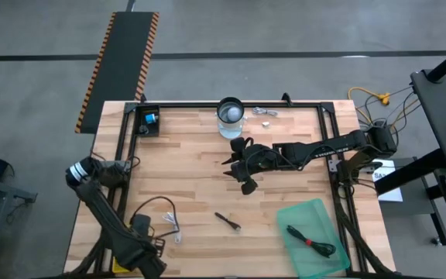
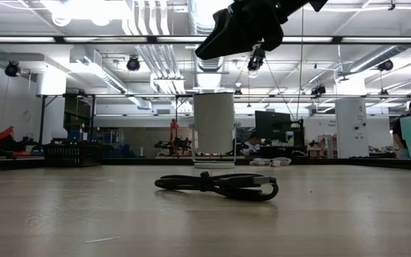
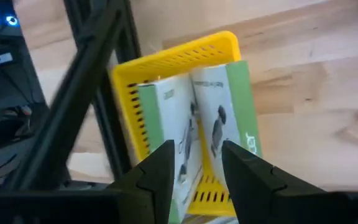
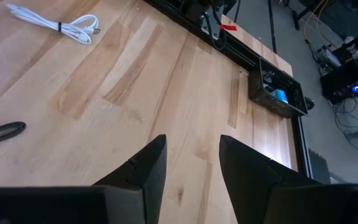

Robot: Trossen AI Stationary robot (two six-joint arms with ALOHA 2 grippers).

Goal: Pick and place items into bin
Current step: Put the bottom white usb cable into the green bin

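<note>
My left gripper (image 3: 197, 152) is open at the table's near left corner, where its arm (image 1: 130, 248) hides it from above. Its fingers point down over white and green printed packets (image 3: 219, 118) standing on edge in a yellow slotted basket (image 3: 173, 59). My right gripper (image 1: 242, 167) hangs open over the table's middle with nothing between its fingers (image 4: 191, 146). A white cable (image 1: 173, 225) and a short black bundled cable (image 2: 216, 185) lie on the wood. A black cable with a red band (image 1: 310, 240) lies in the green bin (image 1: 293, 213).
A pale round canister (image 1: 231, 116) stands at the far middle, with another white cable and a small white block (image 1: 265, 112) beside it. A small black box with something blue inside (image 1: 147, 122) sits at the far left corner. A black frame (image 1: 207, 105) rims the table.
</note>
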